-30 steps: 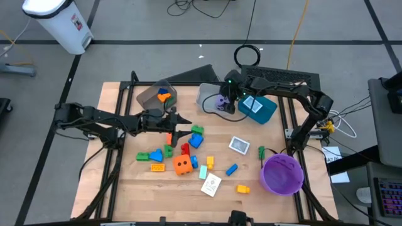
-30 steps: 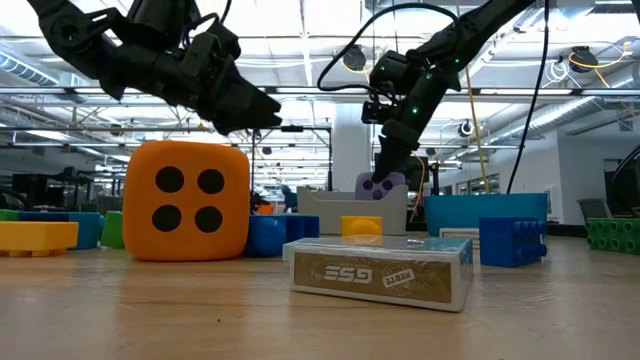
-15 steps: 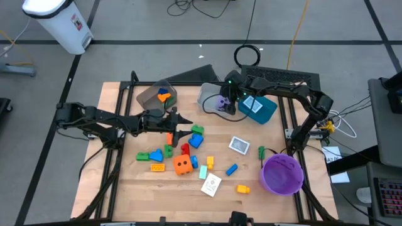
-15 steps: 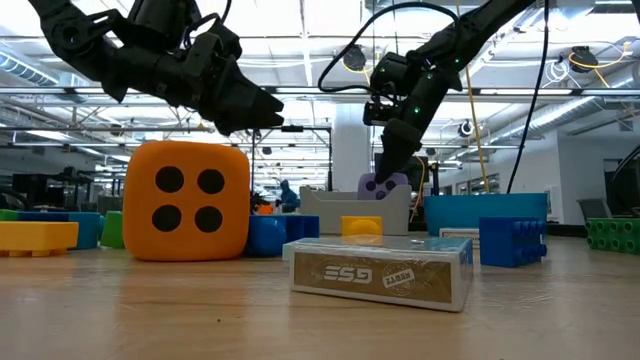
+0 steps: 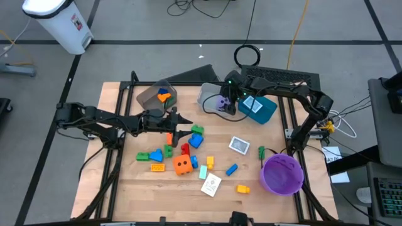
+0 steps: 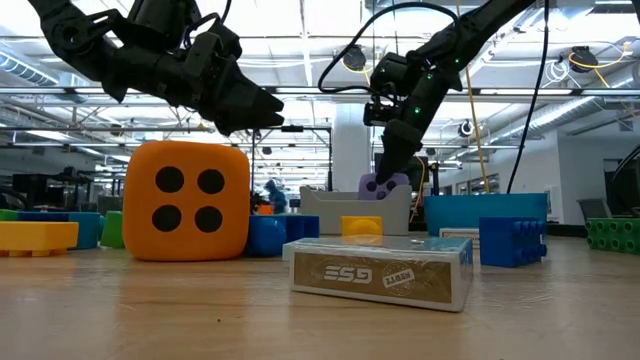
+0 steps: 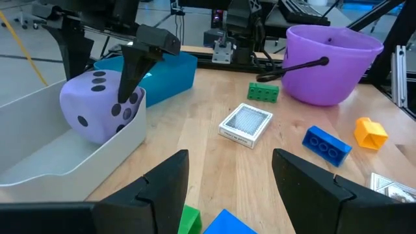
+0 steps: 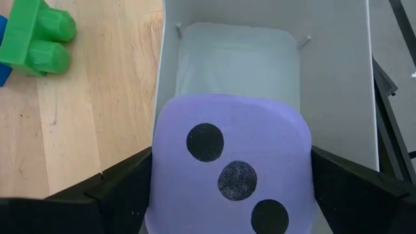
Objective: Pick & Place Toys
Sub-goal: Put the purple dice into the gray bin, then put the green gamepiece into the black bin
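We look straight down from high camera, far off: whole table (image 5: 251, 188) in frame, floor around it. Low camera sits at tabletop level, faces across into room; card box (image 6: 380, 271) and orange die (image 6: 186, 201) very near its lens. Left wrist camera looks forward across table toward purple bowl (image 7: 333, 62). Right wrist camera hangs close above purple die (image 8: 229, 169) in grey bin (image 8: 266, 65). We see that die in all four views.

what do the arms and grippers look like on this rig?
Both arms are matte black, jointed links with black cables alongside. The left gripper has two tapered, wedge-like black fingers. The right gripper is the same dark build, with small green indicator lights glowing near its wrist.
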Available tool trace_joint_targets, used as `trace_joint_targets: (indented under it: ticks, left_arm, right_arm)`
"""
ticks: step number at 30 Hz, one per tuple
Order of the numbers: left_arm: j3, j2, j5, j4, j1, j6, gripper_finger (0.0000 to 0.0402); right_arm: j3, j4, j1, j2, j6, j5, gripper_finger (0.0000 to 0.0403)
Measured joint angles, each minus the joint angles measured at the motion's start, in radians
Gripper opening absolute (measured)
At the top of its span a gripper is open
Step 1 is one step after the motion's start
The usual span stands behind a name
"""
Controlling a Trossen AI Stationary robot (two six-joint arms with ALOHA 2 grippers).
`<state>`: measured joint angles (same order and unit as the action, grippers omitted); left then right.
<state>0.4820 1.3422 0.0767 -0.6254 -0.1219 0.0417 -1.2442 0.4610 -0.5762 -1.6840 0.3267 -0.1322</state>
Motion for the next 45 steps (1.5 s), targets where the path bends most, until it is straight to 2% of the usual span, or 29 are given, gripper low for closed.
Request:
trace_joint_targets:
  ticks: [15, 25, 33, 39, 45]
  left_arm:
    - [0.0, 0.0, 0.0, 0.0, 0.0, 0.001, 0.023]
    - [0.0, 0.0, 0.0, 0.0, 0.0, -0.001, 0.023]
    - [0.0, 0.0, 0.0, 0.0, 0.0, -0.001, 0.023]
    - [0.0, 0.0, -0.008, -0.036, -0.011, -0.008, 0.023]
    - [0.0, 0.0, 0.01, -0.052, -0.077, 0.006, 0.023]
  right_arm:
    - [0.0, 0.0, -0.001, 0.0, -0.011, 0.001, 0.0381]
    - [0.0, 0.0, -0.001, 0.0, -0.011, 0.005, 0.0345]
    - [0.0, -0.001, -0.001, 0.0, -0.03, 0.002, 0.0393]
    - [0.0, -0.001, -0.001, 0.0, -0.029, 0.001, 0.0393]
    - [0.0, -0.038, -0.001, 0.0, 0.004, 0.001, 0.0397]
